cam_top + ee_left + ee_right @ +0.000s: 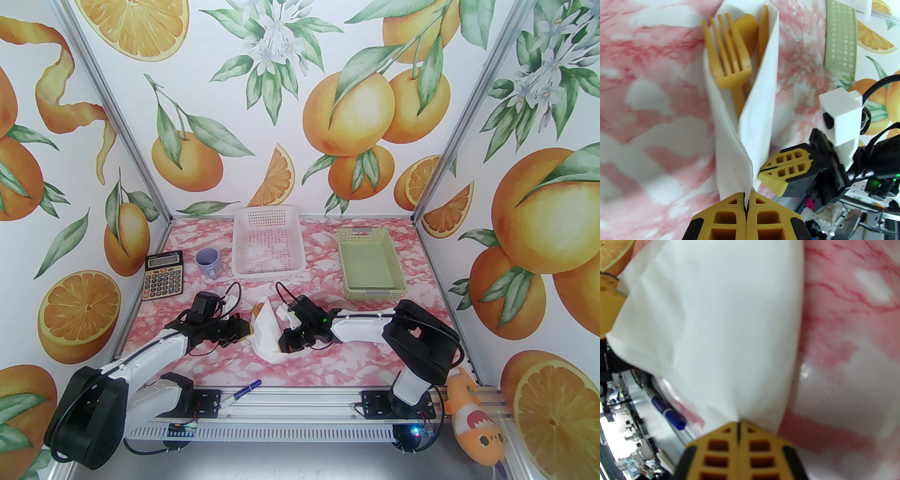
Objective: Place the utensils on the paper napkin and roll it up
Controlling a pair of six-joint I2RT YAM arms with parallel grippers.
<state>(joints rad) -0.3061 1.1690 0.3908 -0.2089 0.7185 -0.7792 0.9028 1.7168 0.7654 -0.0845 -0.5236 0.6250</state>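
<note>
Left wrist view: paper napkin point(754, 117) raised into a trough around the utensils point(731, 61), I judge to keep them cradled for rolling | left gripper point(746, 199) pinched closed on the napkin's near fold, utensils lying well beyond its tips | right gripper point(738, 426) closed on the opposite flap, which I hold up beside them.

White arms point(154, 349) with black joints; gridded yellow fingers point(738, 211).

table point(323, 262): pink marble | calculator point(162, 275) | mug point(208, 261) | white basket point(268, 273) | green basket point(375, 294)
</note>
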